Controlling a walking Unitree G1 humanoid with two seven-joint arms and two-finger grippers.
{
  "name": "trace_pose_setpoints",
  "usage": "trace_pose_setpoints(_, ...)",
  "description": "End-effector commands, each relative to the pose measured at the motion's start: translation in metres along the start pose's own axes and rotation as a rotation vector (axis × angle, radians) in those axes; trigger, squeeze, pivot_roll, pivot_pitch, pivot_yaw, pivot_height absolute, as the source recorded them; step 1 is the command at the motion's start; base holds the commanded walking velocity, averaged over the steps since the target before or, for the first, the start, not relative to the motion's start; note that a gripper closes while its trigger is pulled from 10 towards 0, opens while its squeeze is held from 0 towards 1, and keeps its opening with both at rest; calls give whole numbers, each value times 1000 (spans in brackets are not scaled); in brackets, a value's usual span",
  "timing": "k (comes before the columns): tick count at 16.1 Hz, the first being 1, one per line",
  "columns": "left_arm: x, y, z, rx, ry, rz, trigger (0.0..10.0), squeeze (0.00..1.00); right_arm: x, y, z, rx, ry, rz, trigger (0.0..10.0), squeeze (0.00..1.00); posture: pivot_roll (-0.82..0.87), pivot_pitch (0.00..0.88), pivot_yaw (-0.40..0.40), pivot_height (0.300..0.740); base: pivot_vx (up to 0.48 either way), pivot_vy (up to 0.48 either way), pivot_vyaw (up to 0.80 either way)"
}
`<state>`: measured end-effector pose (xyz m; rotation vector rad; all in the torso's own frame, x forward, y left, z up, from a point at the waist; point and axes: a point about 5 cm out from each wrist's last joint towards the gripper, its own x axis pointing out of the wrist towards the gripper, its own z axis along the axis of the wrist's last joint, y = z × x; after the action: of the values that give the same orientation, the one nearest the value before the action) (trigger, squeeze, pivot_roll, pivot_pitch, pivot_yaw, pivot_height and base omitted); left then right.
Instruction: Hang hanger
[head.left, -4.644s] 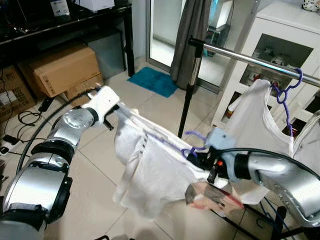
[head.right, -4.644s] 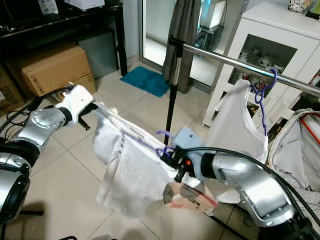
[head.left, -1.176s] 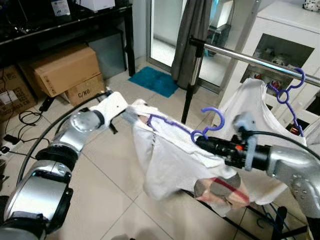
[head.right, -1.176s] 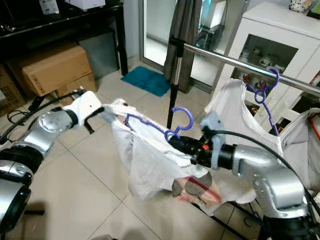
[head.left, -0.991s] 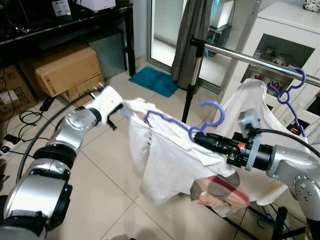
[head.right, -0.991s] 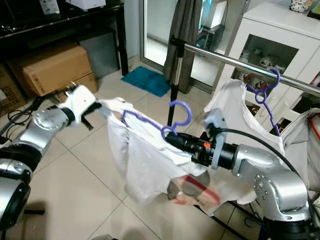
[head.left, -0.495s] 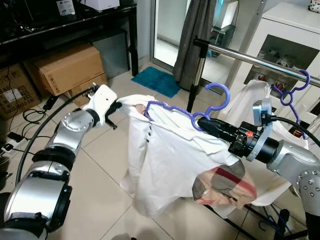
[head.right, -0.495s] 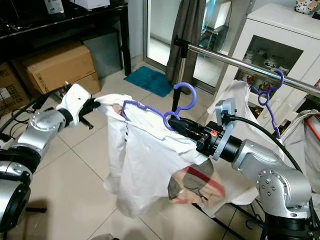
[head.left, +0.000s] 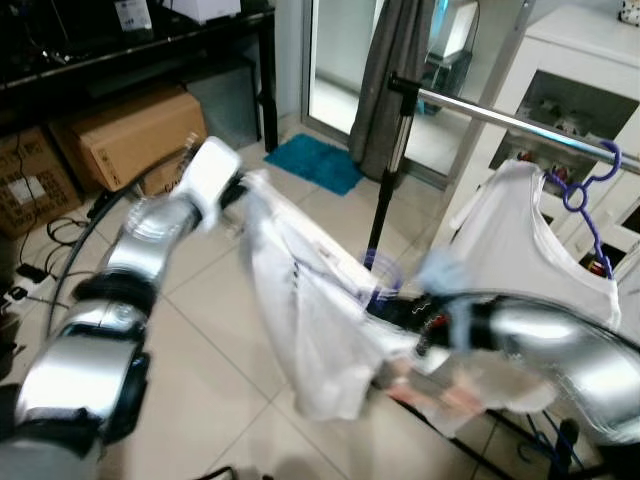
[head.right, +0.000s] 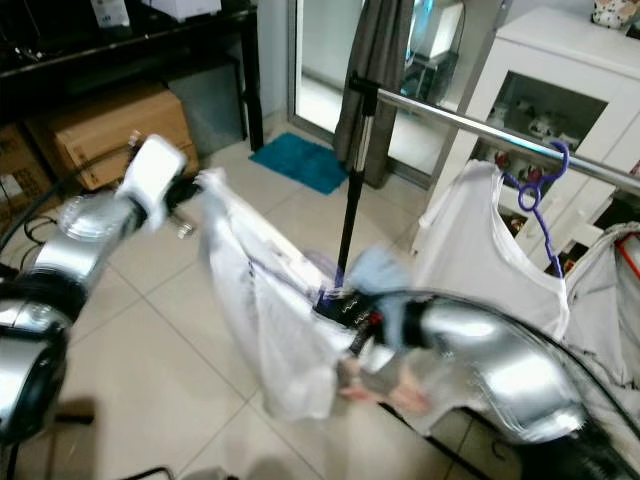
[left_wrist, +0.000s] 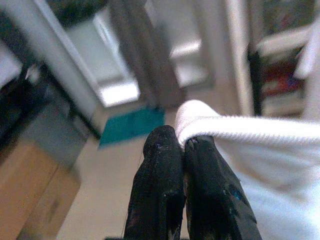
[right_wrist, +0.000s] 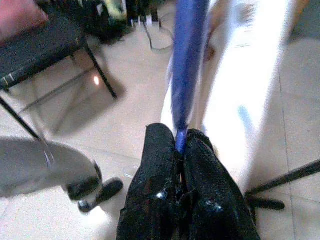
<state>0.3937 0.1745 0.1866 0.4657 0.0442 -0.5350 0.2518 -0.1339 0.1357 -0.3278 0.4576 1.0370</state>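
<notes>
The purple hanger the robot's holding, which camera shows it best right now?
The right wrist view: the purple hanger runs straight out from the right gripper, whose fingers pinch it, though it is blurred. In the eye views only a faint purple hook shows above the white shirt. The left wrist view shows the left gripper pinching shirt fabric.

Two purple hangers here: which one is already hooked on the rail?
The purple hanger on the right, carrying a white top, hooks over the rail. The other is clamped in the right gripper.
</notes>
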Motion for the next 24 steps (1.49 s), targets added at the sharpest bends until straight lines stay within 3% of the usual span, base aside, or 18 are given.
trace_pose_setpoints(1,9,-12,15,7,-51,-59,0,0,10,-6,-10,-22,94,-63,0,0,-148,0,-4,740,0,0,0)
trace_pose_setpoints(2,18,-41,20,0,-82,-171,0,0,25,-12,-11,11,111,-153,0,0,-148,0,-3,740,0,0,0)
trace_pose_setpoints(4,25,-74,19,-29,-101,-280,0,0,41,-17,-8,85,77,-242,0,0,-147,0,-5,740,0,0,0)
trace_pose_setpoints(5,26,-85,14,-36,-88,-301,0,0,49,-19,-3,141,36,-297,0,0,-153,0,2,740,0,0,0)
trace_pose_setpoints(7,25,-93,11,-56,-82,-307,0,0,57,-20,4,268,-57,-354,0,0,-156,0,4,740,0,0,0)
trace_pose_setpoints(9,22,-93,6,-35,-60,-283,0,0,60,-22,2,314,-72,-405,0,0,-151,0,-3,740,0,0,0)
trace_pose_setpoints(10,19,-85,0,12,-34,-209,0,0,62,-19,-5,320,-40,-395,0,0,-150,0,-9,740,0,0,0)
trace_pose_setpoints(12,16,-76,1,11,-45,-128,0,0,64,-16,-9,330,-17,-397,0,0,-151,0,-16,740,0,0,0)
trace_pose_setpoints(15,9,-52,0,-18,-57,34,0,0,62,-12,-30,192,165,-349,0,0,-158,0,-23,740,0,0,0)
trace_pose_setpoints(19,-5,-33,-9,-44,-26,125,0,0,46,-33,-44,206,197,-481,0,0,-155,0,-40,740,0,0,0)
trace_pose_setpoints(20,-8,-30,-14,-46,-2,145,0,0,38,-43,-46,118,239,-557,0,0,-156,0,-42,740,0,0,0)
trace_pose_setpoints(24,-8,-46,-14,-48,-7,70,0,0,25,-66,-39,74,195,-730,0,0,-155,0,-49,740,0,0,0)
